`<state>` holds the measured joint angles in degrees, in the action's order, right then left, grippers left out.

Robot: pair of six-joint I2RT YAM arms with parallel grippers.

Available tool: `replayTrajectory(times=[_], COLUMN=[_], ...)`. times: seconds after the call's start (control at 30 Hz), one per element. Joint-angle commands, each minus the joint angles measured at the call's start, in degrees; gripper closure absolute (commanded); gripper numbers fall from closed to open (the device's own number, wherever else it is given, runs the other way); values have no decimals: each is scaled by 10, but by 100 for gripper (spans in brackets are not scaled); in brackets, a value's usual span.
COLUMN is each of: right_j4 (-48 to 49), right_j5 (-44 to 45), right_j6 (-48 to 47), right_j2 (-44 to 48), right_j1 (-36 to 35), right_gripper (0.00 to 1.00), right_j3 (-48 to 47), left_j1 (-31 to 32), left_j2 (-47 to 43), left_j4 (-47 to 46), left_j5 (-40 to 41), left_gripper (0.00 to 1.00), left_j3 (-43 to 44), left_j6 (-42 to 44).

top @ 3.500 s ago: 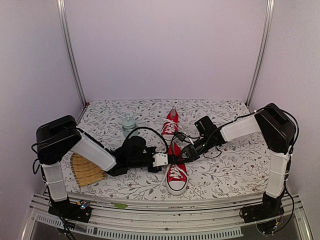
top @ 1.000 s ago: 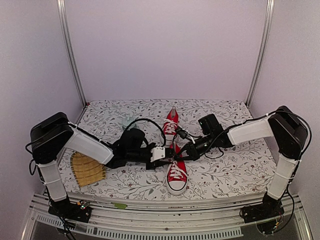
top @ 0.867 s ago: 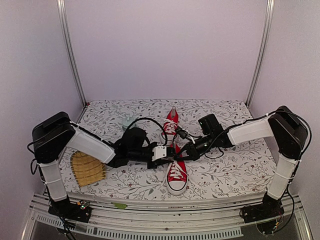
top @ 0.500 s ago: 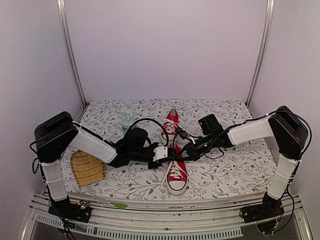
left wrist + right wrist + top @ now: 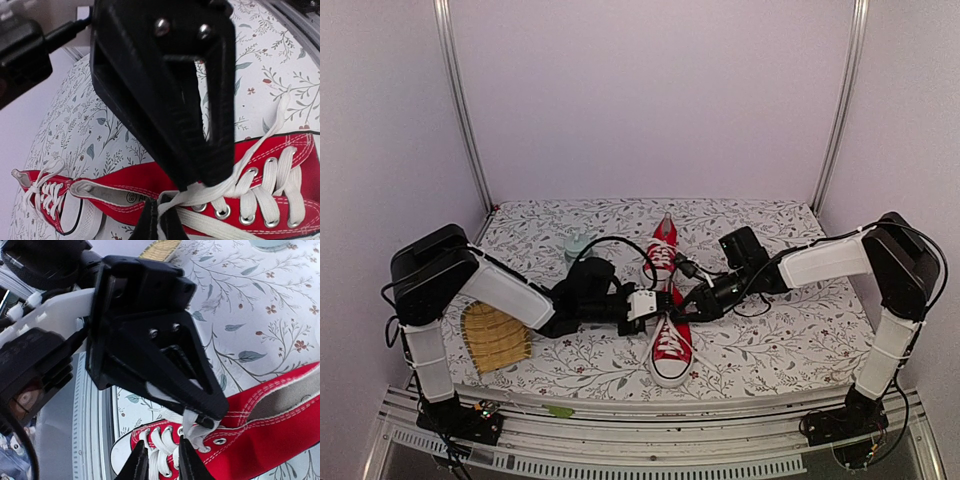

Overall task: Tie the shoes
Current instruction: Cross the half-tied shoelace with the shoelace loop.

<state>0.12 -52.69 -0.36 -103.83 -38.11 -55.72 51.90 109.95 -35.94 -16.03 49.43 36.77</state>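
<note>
Left gripper (image 5: 161, 212) has just clamped shut on the lace (image 5: 200, 192) above the near shoe (image 5: 671, 348). Right gripper (image 5: 161, 450), same spot, is starting to part, likely handing off. No knot yet. Far shoe (image 5: 661, 245) sits just behind.

A table (image 5: 740, 397) covered with a pale cloth (image 5: 780, 340) printed with leaves and small flowers is enclosed by plain pale walls (image 5: 650, 100) (faintly lilac), with metal posts (image 5: 460, 110) set in the back corners.

The left wrist view cuts off the near shoe's (image 5: 120, 192) toe.
</note>
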Motion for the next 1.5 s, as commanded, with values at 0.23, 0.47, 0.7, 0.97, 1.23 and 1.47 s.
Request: replayTrajectory(times=[0.23, 0.47, 0.7, 0.97, 1.23, 1.47], right_j4=[24, 46, 61, 84, 114, 118], right_j5=[-34, -76, -116, -114, -65, -43], right_j6=[64, 73, 65, 81, 113, 129], right_j2=[-22, -90, -113, -114, -109, -109], right_j1=[60, 46, 24, 23, 21, 20], right_gripper=[89, 91, 88, 84, 80, 88], right_j3=[-21, -48, -56, -56, -52, -47], left_j1=[3, 5, 5, 5, 5, 5], left_j2=[20, 22, 21, 22, 21, 22], left_j4=[-68, -73, -71, -71, -75, -77], left_j5=[59, 59, 55, 50, 45, 37], left_gripper=[100, 100, 100, 100, 100, 100], left_j3=[-17, -17, -15, -15, -18, -15], left_j6=[-17, -18, -19, -19, -20, -26])
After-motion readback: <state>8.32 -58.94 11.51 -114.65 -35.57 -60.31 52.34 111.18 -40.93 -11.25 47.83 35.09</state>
